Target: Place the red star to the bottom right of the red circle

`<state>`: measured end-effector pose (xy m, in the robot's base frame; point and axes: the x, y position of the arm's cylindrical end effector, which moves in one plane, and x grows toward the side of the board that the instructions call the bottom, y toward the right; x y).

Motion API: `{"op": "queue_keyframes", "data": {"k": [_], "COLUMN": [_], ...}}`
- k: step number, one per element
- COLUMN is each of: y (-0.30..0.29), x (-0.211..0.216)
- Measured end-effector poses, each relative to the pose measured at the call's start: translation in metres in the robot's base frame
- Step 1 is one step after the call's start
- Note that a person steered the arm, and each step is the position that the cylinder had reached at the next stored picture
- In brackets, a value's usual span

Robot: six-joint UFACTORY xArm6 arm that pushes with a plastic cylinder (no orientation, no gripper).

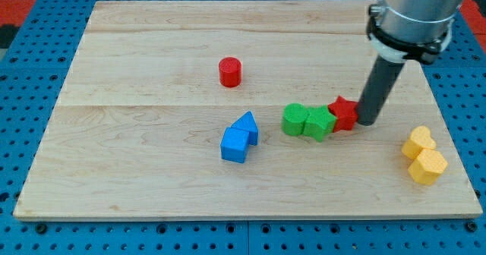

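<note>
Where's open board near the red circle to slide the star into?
Bare board lies between the red circle and the green blocks, and across the view's left. It is crowded at the view's right: my tip touches the red star, which abuts the greens. Blue blocks sit below the circle.

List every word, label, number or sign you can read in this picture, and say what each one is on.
None: no readable text anywhere in the view.
The red star, red circle, green blocks, blue blocks and yellow blocks have plain faces.
The wooden board shows only grain.
The rod and my tip, just right of the red star, carry no marking.
</note>
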<state>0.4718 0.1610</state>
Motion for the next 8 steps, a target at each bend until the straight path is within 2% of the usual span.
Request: {"op": "queue_keyframes", "data": {"k": [1,2,4,5,6,8], "y": [0.012,0.027,0.006,-0.004,-0.036,-0.047], "x": [-0.011,0.001,0.016,0.038,0.036,-0.033]}}
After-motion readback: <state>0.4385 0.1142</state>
